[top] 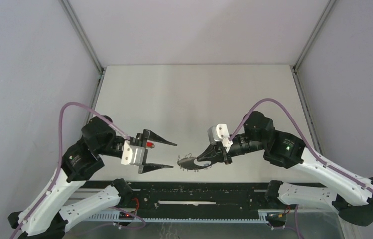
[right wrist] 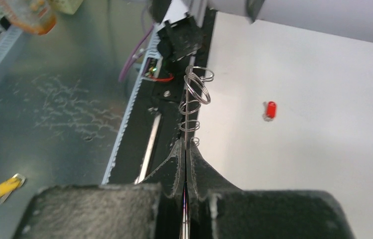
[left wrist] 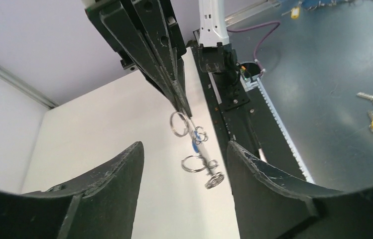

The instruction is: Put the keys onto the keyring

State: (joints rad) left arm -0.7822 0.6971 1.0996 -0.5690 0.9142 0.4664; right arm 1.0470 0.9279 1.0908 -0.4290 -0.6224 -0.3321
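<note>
Right tool [right wrist: 186, 149]: pressed together, pinching keyring [right wrist: 195, 90] above counter's near edge, middle. Blue key [left wrist: 194, 143]: among keyring's loops. Red key [right wrist: 270, 109]: lying on counter [right wrist: 323, 124]. Left tool [top: 173, 155]: spread, empty.

Bright, even light, faint shadows; wrist views blur and stretch at their near edges.

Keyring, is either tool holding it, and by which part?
The right tool is shut on the keyring, pinching its thin rim between the fingertips; the rest sticks out beyond them. The left tool is open and holds nothing.
</note>
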